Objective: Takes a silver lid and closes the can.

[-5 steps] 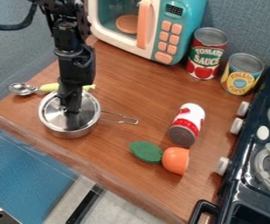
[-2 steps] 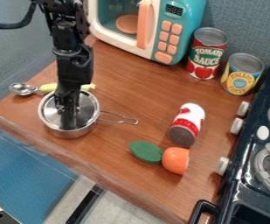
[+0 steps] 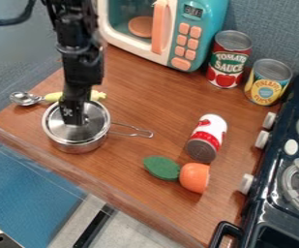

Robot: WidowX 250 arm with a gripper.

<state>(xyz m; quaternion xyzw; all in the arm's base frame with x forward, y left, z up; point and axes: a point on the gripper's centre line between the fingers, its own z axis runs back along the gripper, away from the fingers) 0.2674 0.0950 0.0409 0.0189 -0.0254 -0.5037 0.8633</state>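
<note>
By the left corner of the bench (image 3: 139, 92) | silver lid (image 3: 98, 118) on top of metal saucepan (image 3: 79, 147) | gripper (image 3: 75, 121) pointing down over lid; cannot tell if open or closed | pan handle (image 3: 139, 129) points toward the tipped-over can (image 3: 207, 133)

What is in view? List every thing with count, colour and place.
pot: one, silver, left side of table
lid: one, silver, at pot's top
utensil: one, metal and yellow-green, behind pot
upright cans: two, one red, one yellow, by the wall
lying can: one, white and red, mid-right
leaf-shaped piece: one, green, near edge
round piece: one, orange, beside leaf
microwave: one, teal and white, back
stove: one, black, right
table: one, brown, centre
gripper: one, black, over lid
</note>
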